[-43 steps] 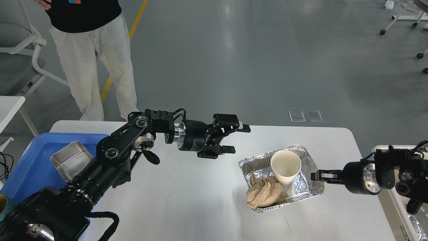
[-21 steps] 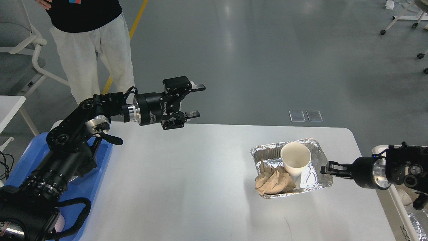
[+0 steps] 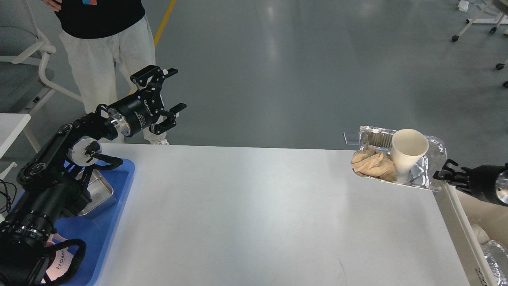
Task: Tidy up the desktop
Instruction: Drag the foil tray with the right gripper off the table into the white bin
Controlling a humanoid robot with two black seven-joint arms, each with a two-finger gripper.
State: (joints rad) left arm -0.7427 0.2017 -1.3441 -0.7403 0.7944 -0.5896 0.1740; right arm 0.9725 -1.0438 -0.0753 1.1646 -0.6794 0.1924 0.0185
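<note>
Foil is what the right gripper (image 3: 441, 177) holds: its dark fingers are closed on the near right rim of a crinkled rectangular aluminium foil tray (image 3: 433, 153), which hangs lifted and tilted over the far right corner of the wide matte white-grey rectangular surface (image 3: 254, 214). Inside the tray, just left of that gripper, a white paper cup (image 3: 408, 149) leans with its mouth up, and a crumpled brown paper wad (image 3: 373, 165) lies against the cup on the side away from the gripper. Below and right of the right gripper, a white bin edge (image 3: 456, 222) runs beside the surface, with more crumpled foil (image 3: 494, 254) inside it.

The left gripper (image 3: 174, 89) is raised above the far left corner of the surface, its two fingers spread wide with nothing between them. Below and behind it, near its own arm, a blue plastic tray (image 3: 115, 206) touches the left side of the surface and carries a small square stainless steel pan (image 3: 99, 194). Beyond the left gripper stands a person in white trousers (image 3: 99, 59).
</note>
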